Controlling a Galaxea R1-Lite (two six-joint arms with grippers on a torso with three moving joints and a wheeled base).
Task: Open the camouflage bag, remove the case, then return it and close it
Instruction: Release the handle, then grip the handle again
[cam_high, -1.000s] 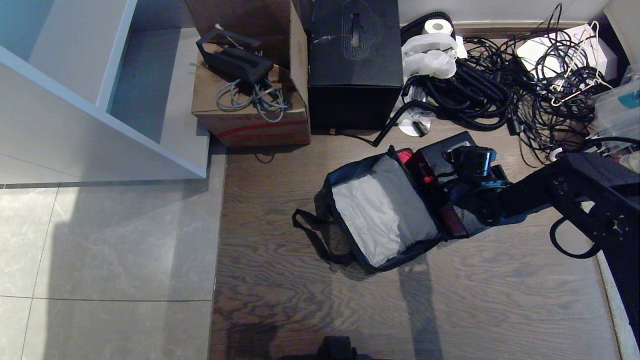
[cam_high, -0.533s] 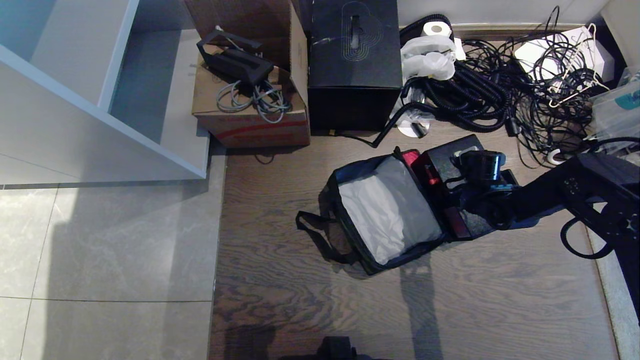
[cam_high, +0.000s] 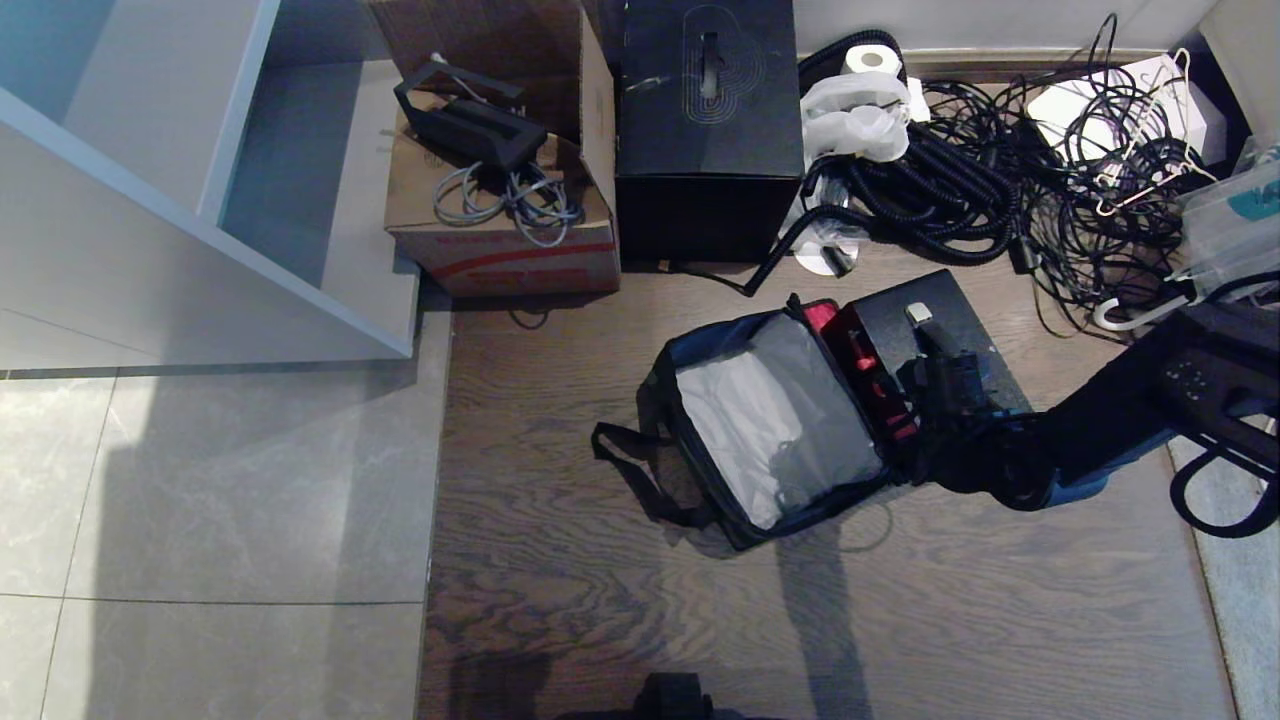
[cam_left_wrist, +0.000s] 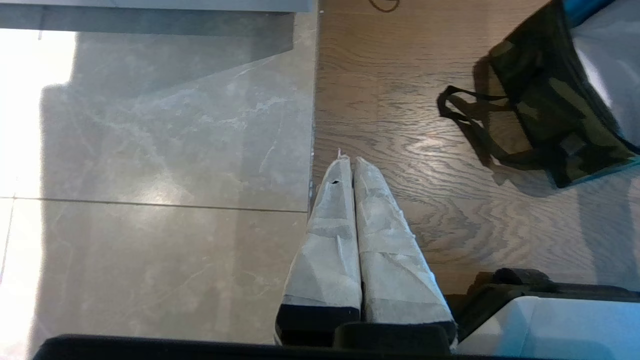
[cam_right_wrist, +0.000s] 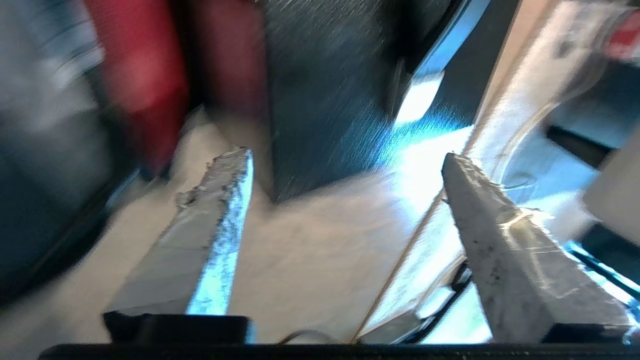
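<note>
Dark wood-grain floor (cam_high: 620, 620) meets pale grey tile floor (cam_high: 220, 480) on the robot's left; wide free room in front of and left of the bag. White shelf unit (cam_high: 150, 200) stands at far left, its front edge ends near the wood/tile seam. Plain black box w/ line pattern on top (cam_high: 708, 120) and brown cardboard box (cam_high: 500, 230) stand at the far edge, tangle of black cables (cam_high: 1000, 190) beside them on the right.

Camouflage bag (cam_high: 765, 425) lies in mid-floor, lid flung open toward the robot's left, silver foil lining up, strap on the floor beside it. Flat black case (cam_high: 945, 310) lies on the bag's right side, touching the red inner rim.

Right claw (cam_right_wrist: 345, 175) is over the case edge, fingers spread wide, nothing between them. Left claw (cam_left_wrist: 352, 170) hangs over the wood/tile seam, well apart from the bag, fingers pressed together.
</note>
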